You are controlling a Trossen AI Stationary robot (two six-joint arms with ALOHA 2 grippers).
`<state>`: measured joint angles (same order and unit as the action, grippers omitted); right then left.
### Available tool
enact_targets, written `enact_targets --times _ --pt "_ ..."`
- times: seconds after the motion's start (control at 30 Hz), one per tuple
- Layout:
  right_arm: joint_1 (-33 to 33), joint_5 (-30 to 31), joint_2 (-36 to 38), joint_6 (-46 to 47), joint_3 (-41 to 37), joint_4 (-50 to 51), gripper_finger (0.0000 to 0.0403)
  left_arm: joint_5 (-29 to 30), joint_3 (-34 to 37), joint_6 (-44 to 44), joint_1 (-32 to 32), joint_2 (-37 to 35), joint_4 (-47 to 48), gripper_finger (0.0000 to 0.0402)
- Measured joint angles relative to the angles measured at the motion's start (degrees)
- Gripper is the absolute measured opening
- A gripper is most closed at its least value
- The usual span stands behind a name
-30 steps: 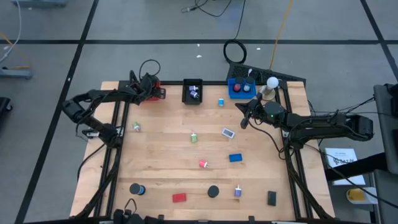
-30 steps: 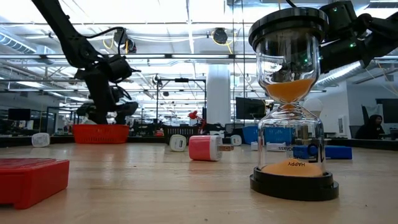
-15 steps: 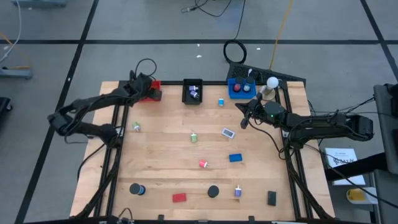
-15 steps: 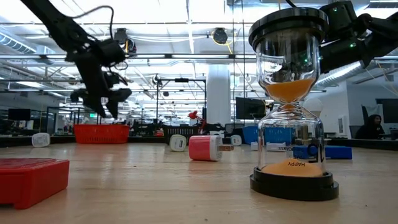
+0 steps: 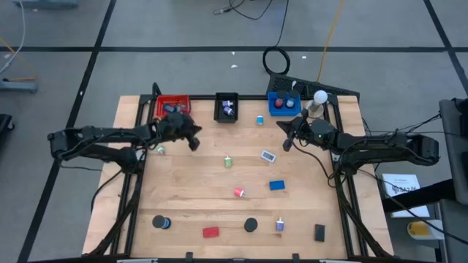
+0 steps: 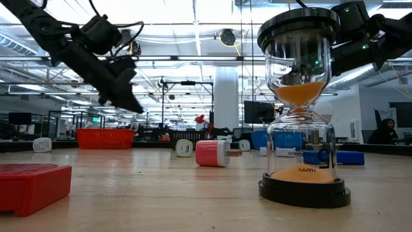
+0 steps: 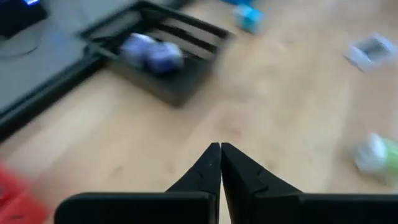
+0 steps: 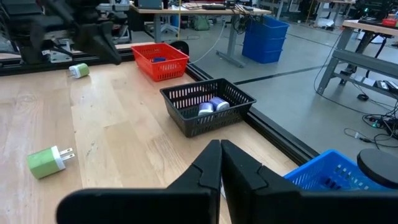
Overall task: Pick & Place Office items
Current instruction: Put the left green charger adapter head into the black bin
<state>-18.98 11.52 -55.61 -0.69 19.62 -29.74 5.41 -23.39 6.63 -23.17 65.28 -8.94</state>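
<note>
Small office items lie scattered on the wooden table: a green plug, a white-blue piece, a blue block, a pink plug, an hourglass, a red block and a green piece. My left gripper hangs shut and empty above bare wood, just near of the red tray; its wrist view shows the fingertips together. My right gripper is shut and empty near the blue tray.
A black tray with purple pieces stands between the red and blue trays along the far edge. A white ball lamp is at the far right. An hourglass stands close to the low camera, near the table's front edge.
My left gripper has swung from over the red tray toward the table's near edge and a little right, coming out over bare wood. Its fingers, apart a second ago, have shut with nothing between them.
</note>
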Motion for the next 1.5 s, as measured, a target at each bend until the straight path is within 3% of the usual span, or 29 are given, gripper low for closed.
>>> enact_targets --times 0.1,0.2,0.5,0.67,0.83,1.03,1.2,1.33,1.5 --pt "-0.02 -1.32 0.0 0.0 0.0 -0.02 0.0004 -1.01 1.23 -4.73 4.04 0.17 -2.41 0.0007" --pt "-0.02 -1.29 0.0 0.0 0.0 0.0 0.0004 -0.86 -0.78 -2.37 6.41 -0.38 2.26 0.0006" --pt "-0.02 -1.3 0.0 0.0 0.0 0.0 0.0004 2.55 -13.51 10.21 13.06 -1.95 44.82 0.004" --pt "-0.02 -1.3 0.0 0.0 0.0 0.01 0.0004 5.94 -15.62 17.82 16.35 -1.86 58.26 0.0087" --pt "-0.02 -1.3 -0.01 0.02 0.0 0.01 0.0004 7.11 -15.46 25.62 15.78 -1.86 69.0 0.016" --pt "-0.02 -1.32 -0.02 0.04 0.0 0.02 0.0004 8.31 -13.8 27.9 11.17 -1.01 70.75 0.0263" --pt "-0.02 -1.32 -0.02 0.04 0.0 0.02 0.0004 8.96 -13.82 29.27 6.73 -0.15 70.77 0.0323" --pt "-0.02 -1.32 -0.02 0.04 0.0 0.02 0.0004 8.72 -13.84 33.15 3.08 1.86 71.14 0.034" --pt "-0.02 -1.32 -0.02 0.04 0.0 0.04 0.0004 6.64 -13.84 34.49 1.85 6.29 72.62 0.0332"
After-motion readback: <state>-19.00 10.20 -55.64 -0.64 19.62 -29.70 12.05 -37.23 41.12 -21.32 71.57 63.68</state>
